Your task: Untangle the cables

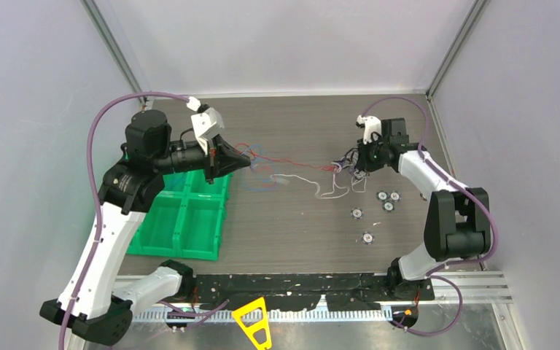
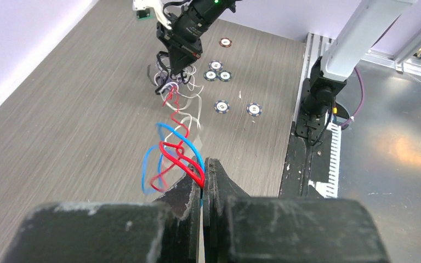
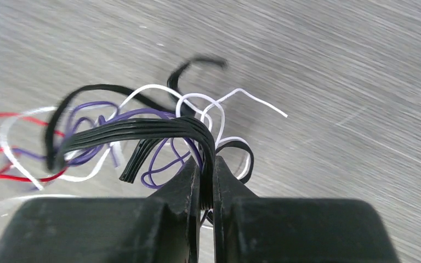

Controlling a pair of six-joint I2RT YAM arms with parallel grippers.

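Note:
The cables (image 1: pixel 292 173) hang as a loose strand of red, blue, white, purple and black wires stretched between my two grippers over the middle of the table. My left gripper (image 1: pixel 251 162) (image 2: pixel 203 181) is shut on a red cable (image 2: pixel 178 156), and a blue cable (image 2: pixel 189 139) loops beside it. My right gripper (image 1: pixel 355 162) (image 3: pixel 206 164) is shut on a flat black ribbon cable (image 3: pixel 142 129). Purple wires (image 3: pixel 159 164) and white wires (image 3: pixel 219 104) are bunched around its fingertips, and a red wire (image 3: pixel 11 178) runs off to the left.
A green compartment bin (image 1: pixel 189 219) sits under the left arm. Small round white-and-black discs (image 1: pixel 388 197) (image 1: pixel 356 213) (image 1: pixel 367 238) lie on the table near the right arm. A black rail (image 1: pixel 299 284) runs along the near edge, with a yellow triangle (image 1: pixel 255 321) below it.

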